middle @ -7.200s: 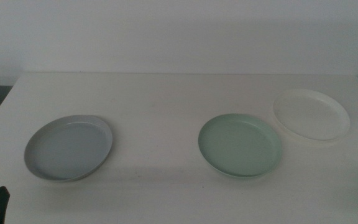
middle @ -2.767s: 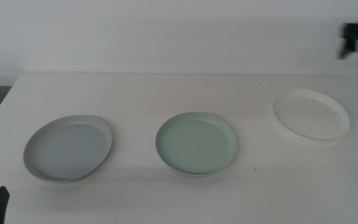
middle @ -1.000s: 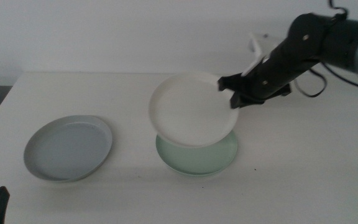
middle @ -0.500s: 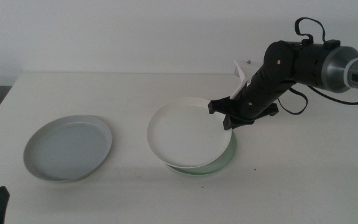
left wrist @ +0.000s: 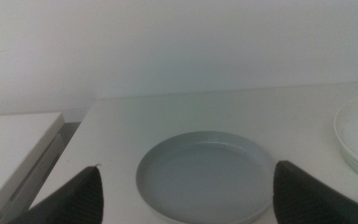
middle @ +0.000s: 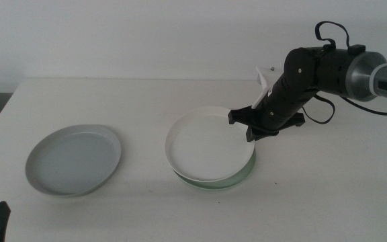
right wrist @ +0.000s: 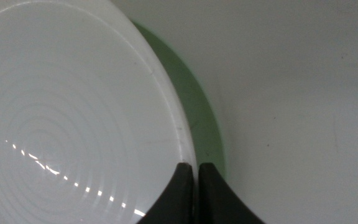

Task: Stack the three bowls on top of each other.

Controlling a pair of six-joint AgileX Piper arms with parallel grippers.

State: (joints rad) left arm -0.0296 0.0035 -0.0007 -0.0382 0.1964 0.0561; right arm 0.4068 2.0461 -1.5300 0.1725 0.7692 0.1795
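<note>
The right claw (middle: pixel 250 127) was pinched shut on the rim of the shallow, round, white plastic bowl (middle: pixel 208 142), its two dark jaws nearly meeting over the thin edge. That bowl spread out ahead of the claw and sat over the pale mint green plastic bowl (middle: pixel 246 169), which showed only as a crescent beneath and just beside the jaws. The light grey plastic bowl (middle: pixel 74 159) lay well apart from this claw on the white worktop (middle: pixel 146 101), directly in front of the waiting left claw (left wrist: pixel 185 199), whose jaws stood wide apart and empty. Such dishes looked light, stiff and smooth, likely slippery; the low rim offered the only sensible hold.
</note>
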